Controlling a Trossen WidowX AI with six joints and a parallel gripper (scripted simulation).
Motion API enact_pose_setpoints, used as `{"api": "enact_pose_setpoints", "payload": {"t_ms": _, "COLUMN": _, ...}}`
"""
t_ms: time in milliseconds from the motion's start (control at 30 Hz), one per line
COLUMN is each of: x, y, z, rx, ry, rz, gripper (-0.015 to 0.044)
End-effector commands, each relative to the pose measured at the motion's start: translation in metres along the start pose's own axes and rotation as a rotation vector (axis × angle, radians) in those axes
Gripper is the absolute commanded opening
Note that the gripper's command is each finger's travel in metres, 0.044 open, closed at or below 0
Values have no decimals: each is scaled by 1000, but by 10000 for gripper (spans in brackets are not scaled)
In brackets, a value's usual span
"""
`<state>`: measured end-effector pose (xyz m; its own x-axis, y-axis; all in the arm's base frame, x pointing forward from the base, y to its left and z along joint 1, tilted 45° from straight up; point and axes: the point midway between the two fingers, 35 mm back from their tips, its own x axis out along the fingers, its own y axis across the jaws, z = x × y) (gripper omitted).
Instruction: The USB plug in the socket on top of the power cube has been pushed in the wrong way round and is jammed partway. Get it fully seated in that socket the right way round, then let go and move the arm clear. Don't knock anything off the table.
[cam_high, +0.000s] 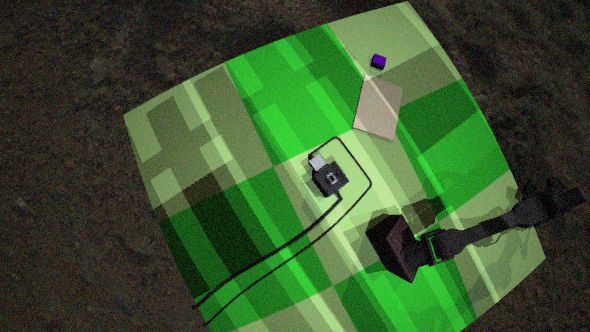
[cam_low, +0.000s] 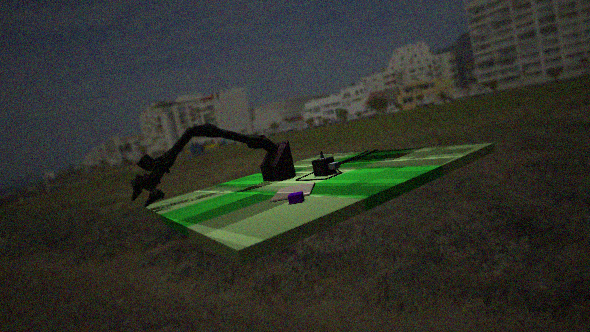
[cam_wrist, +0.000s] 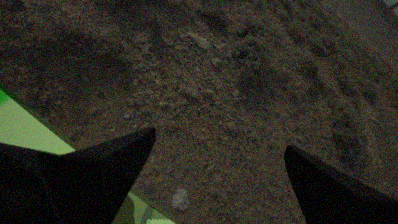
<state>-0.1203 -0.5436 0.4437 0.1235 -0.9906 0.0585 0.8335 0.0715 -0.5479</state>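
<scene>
While we look down from the top, our arm (cam_high: 480, 235) reaches out past the right edge of the tabletop (cam_high: 170, 150), and our end effector (cam_high: 567, 192) hangs off that side over the dirt. The power cube (cam_high: 330, 179) sits near the middle of the tabletop, well apart from our end effector, up and to the left. We see a small pale shape in the socket on top of it; we think that is the plug (cam_high: 330, 177), but it is too small to tell how deep it sits. A black cord (cam_high: 280, 252) loops around the power cube and runs to the lower left edge. A flat card (cam_high: 378, 107) and a little purple block (cam_high: 378, 61) lie farther up, apart from the power cube.

From the side view, our end effector (cam_low: 142, 192) points down low beside the tabletop's end, with the arm's base (cam_low: 277, 162) standing between it and the power cube (cam_low: 322, 166).

From the wrist view, we see only dirt and a green corner of the tabletop (cam_wrist: 22, 130). Our two fingers stand wide apart and hold nothing.

We think we must swing back over the base to reach the plug, staying above the cord and the tabletop's rim.
</scene>
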Motion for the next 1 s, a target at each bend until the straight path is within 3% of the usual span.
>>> {"api": "enact_pose_setpoints", "payload": {"t_ms": 0, "x": 8, "y": 47, "z": 32, "rx": 122, "ry": -12, "rz": 54, "gripper": 440}}
{"api": "enact_pose_setpoints", "payload": {"t_ms": 267, "x": 10, "y": 178, "z": 95, "rx": 410, "ry": 16, "rz": 225, "gripper": 440}}
{"api": "enact_pose_setpoints", "payload": {"t_ms": 567, "x": -28, "y": 305, "z": 150, "rx": 637, "ry": 98, "rz": 406, "gripper": 440}}
{"api": "enact_pose_setpoints", "payload": {"t_ms": 967, "x": -155, "y": 529, "z": 176, "rx": 730, "ry": 433, "rz": 753, "gripper": 440}}
